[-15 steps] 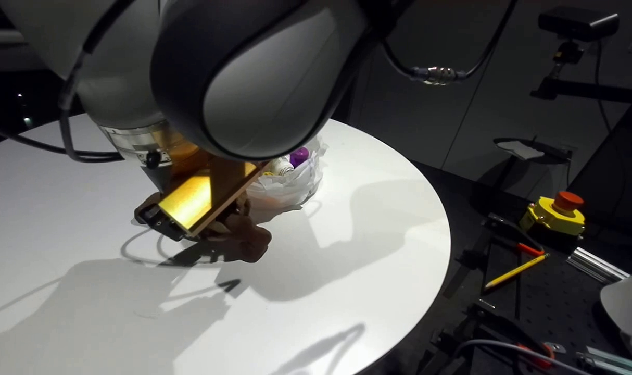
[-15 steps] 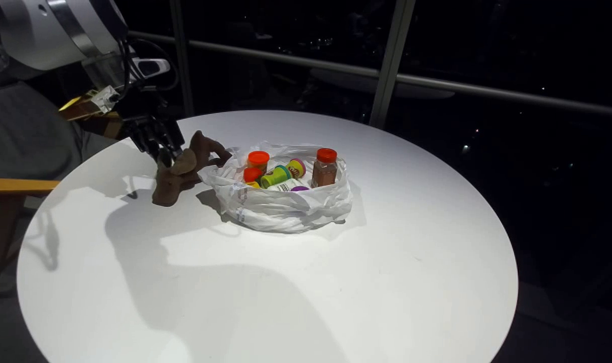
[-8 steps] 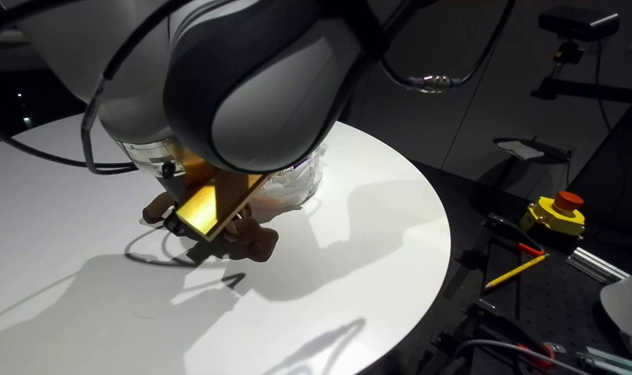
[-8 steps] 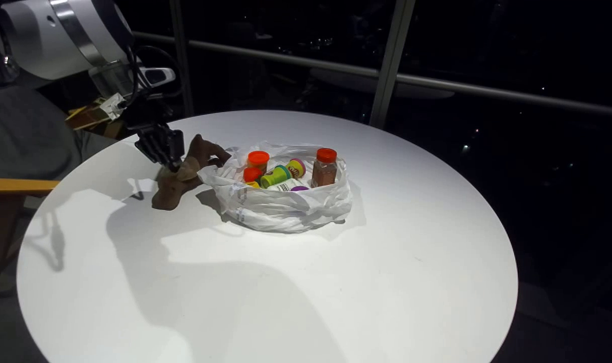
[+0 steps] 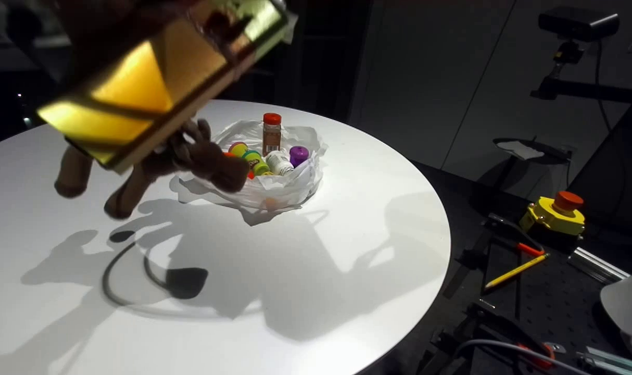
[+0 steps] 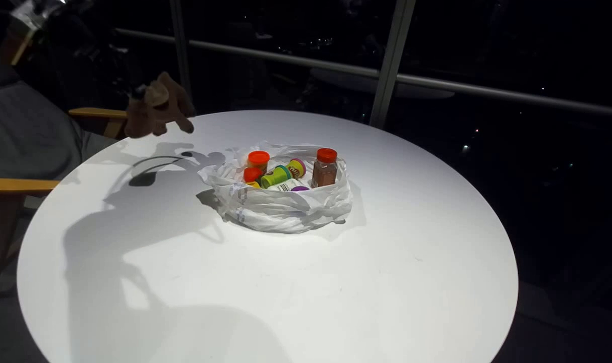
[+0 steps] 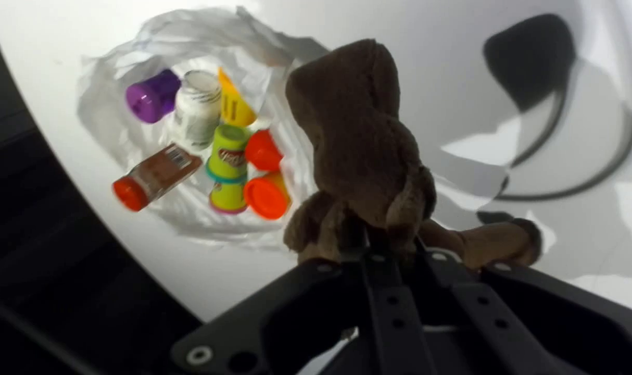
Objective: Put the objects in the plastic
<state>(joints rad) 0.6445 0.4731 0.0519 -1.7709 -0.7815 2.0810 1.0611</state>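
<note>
I hold brown plush animal (image 7: 355, 125) pinched in my gripper (image 7: 394, 249), in air, outside translucent plastic bag (image 7: 175, 36). Inside bag: orange-lidded tub (image 7: 267, 197), red tub (image 7: 264, 151), green Play-Doh tub (image 7: 226, 148), pink-lidded tub (image 7: 227, 196), yellow tub (image 7: 236, 104), white bottle (image 7: 196, 114), purple tub (image 7: 153, 96), red-lidded jar (image 7: 160, 174) standing upright. White round table (image 6: 386, 282) beneath. Beyond table edge, in an exterior view: yellow emergency-stop box (image 5: 551, 216).

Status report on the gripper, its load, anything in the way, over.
Black gripper shut on brown plush animal. Animal above round white table, outside crumpled white plastic bag. Possibly in the way: red-lidded brown jar poking up from bag.
</note>
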